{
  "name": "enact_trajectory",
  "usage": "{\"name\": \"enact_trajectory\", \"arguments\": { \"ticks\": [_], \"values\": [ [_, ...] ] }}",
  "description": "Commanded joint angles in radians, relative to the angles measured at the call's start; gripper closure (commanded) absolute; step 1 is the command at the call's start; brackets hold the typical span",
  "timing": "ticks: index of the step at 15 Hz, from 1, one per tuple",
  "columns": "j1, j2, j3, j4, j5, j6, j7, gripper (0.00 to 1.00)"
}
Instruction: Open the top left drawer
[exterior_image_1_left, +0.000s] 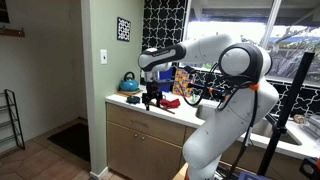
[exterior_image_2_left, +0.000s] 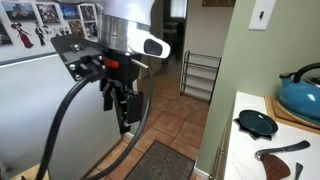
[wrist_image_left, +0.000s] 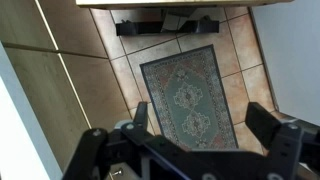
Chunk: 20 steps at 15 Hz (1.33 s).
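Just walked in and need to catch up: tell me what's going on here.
The robot arm's gripper hangs in front of the counter, near the top left drawer, which looks shut. Its jaws are open and empty. The wrist view looks down between them at a rug on the tiled floor.

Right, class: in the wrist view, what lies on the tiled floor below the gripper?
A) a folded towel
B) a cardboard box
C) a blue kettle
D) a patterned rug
D: the wrist view looks straight down on a green patterned rug, which lies flat on the brown tiled floor and shows between the spread fingers of the gripper.
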Motion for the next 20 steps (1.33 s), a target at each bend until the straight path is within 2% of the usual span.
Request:
{"name": "enact_trajectory", "arguments": {
  "ticks": [1,18,20],
  "values": [
    [-0.003,0.001,0.002,0.002,0.001,-0.002,-0.001,0.0],
    [-0.003,0.001,0.002,0.002,0.001,-0.002,-0.001,0.0],
    [0.019,0.03,0.025,0.03,0.002,0.022,-0.005,0.0]
  ]
}}
